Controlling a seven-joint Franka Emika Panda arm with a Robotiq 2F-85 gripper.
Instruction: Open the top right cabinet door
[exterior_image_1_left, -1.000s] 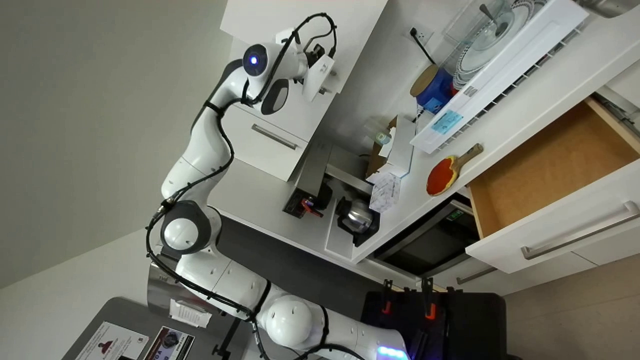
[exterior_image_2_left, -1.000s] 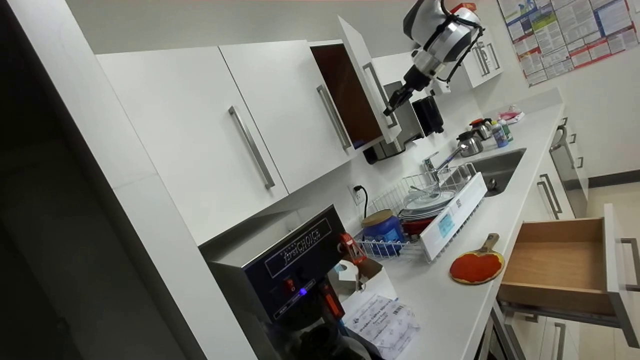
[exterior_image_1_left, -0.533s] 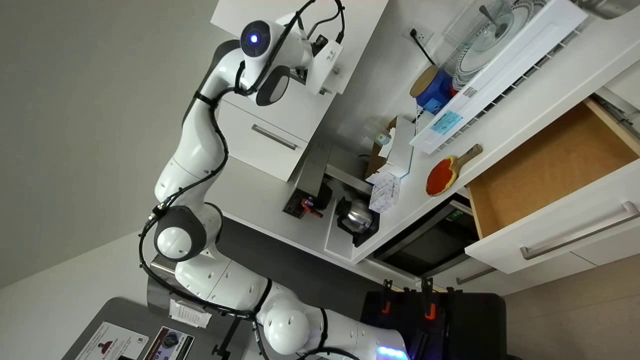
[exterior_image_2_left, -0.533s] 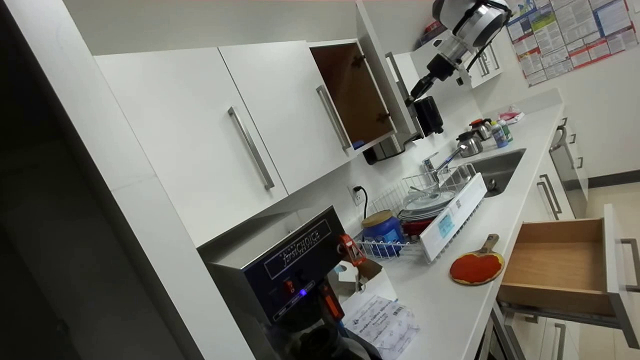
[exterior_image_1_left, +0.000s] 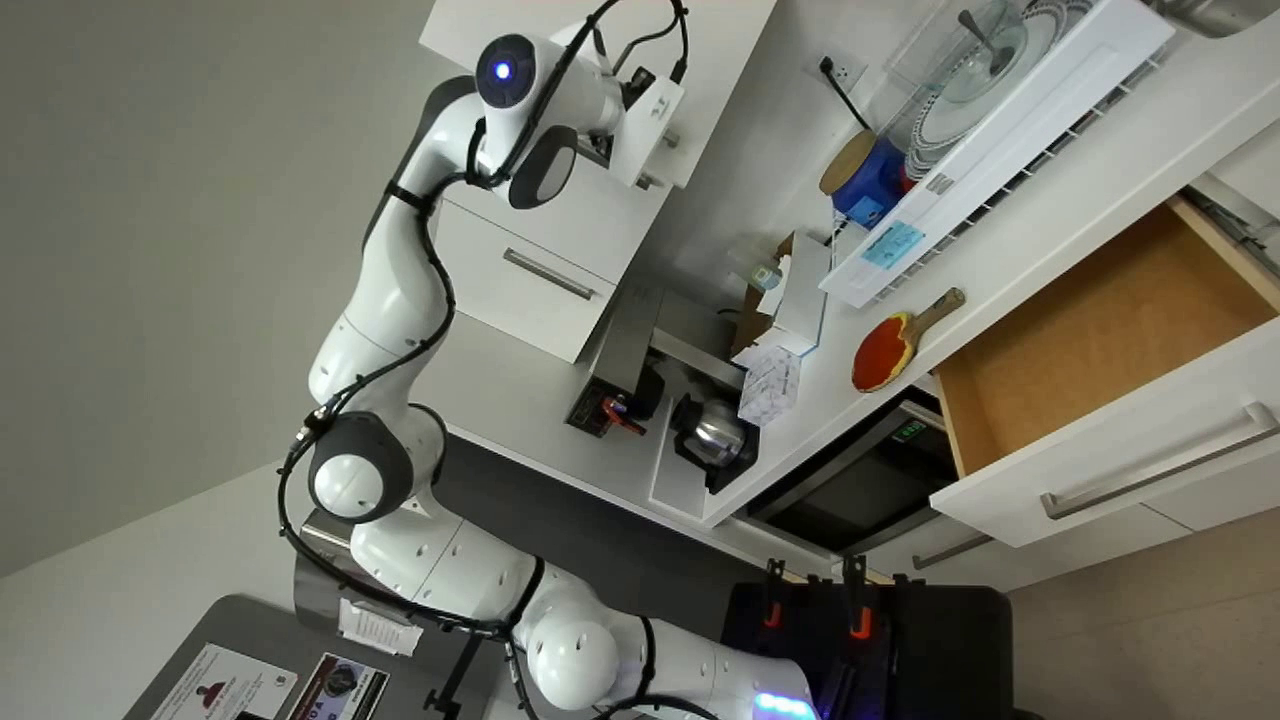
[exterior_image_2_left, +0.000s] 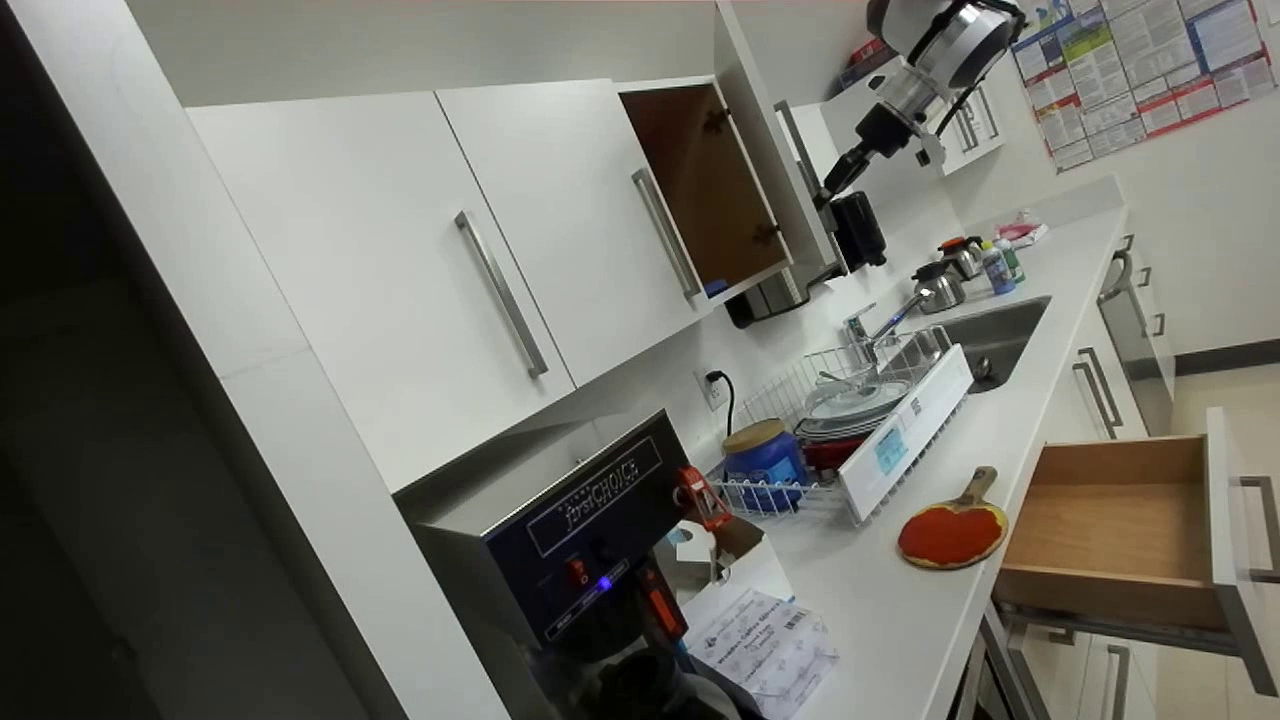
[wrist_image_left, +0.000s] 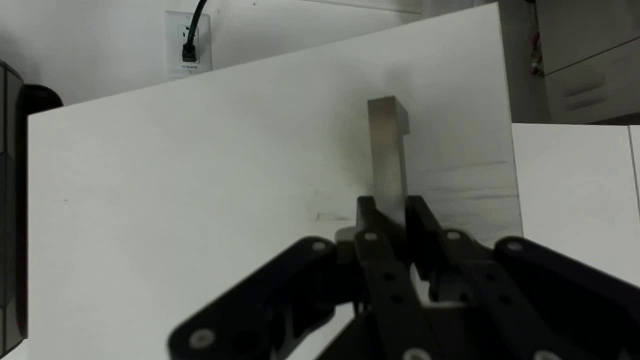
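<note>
- Gripping the handle (wrist_image_left: 387, 150) — pincer (wrist_image_left: 391, 205) closed, its fingers (wrist_image_left: 367, 214) flush against both sides in the wrist view.
- Cabinet door (exterior_image_2_left: 770, 150) stands wide open in an exterior view, hinges (exterior_image_2_left: 716, 121) bared. Opening looks nearly done, I judge.
- Slip: a straight pull instead of the hinges' arc would twist the handle within the fingers.
- Strain — likely if the arm (exterior_image_1_left: 395, 290) drags the cabinet door past its stop.
- Knock: a wider swing might bring pincer or cabinet door against the black box (exterior_image_2_left: 858, 228) behind; clearance I can't judge.
- Snag: fingers barely spread at release could tow the cabinet door back.
- Writing: "firstCHOICE" on the coffee machine (exterior_image_2_left: 600, 535). Packet (exterior_image_2_left: 765, 640) on the bench (exterior_image_2_left: 860, 610), print too blurred. Blue tub (exterior_image_2_left: 770, 470) and wall posters (exterior_image_2_left: 1150, 70), also unreadable.
</note>
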